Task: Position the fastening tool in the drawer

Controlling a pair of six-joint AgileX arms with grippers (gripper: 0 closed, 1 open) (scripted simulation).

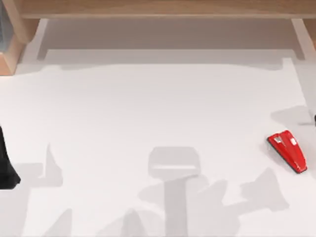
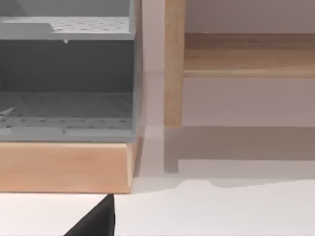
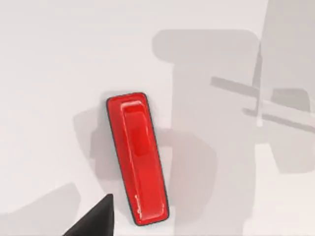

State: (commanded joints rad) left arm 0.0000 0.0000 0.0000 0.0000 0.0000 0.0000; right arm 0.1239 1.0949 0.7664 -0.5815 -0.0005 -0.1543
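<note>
The red stapler (image 1: 288, 150) lies flat on the white table (image 1: 148, 128) near its right edge, about halfway down the top view, with its long axis on a diagonal. A small silvery-white mark sits on its upper face at the end toward the back of the table. Nothing touches it, and a soft shadow spreads over the table around it.

In the right wrist view the stapler (image 3: 137, 157) appears from almost directly above as a glossy rounded bar with a dark outline, resting alone on the table. A black tip (image 3: 93, 219) enters at the picture's edge close to the stapler without touching it. Whether the right gripper is open or closed cannot be told.

The left arm (image 1: 6, 160) shows as a black shape at the left edge of the table in the top view, well apart from the stapler. The left wrist view faces a wooden cabinet (image 2: 64, 167) with grey shelves (image 2: 66, 115) inside, standing on the table. Beside it is a wooden post (image 2: 173, 64) joined to a horizontal wooden rail (image 2: 248, 54). A black tip (image 2: 96, 221) is seen low in this view, over the table in front of the cabinet. The state of the left gripper cannot be told.

In the top view the rail (image 1: 163, 9) runs along the back of the table, and the cabinet (image 1: 11, 39) stands at the back left corner.
</note>
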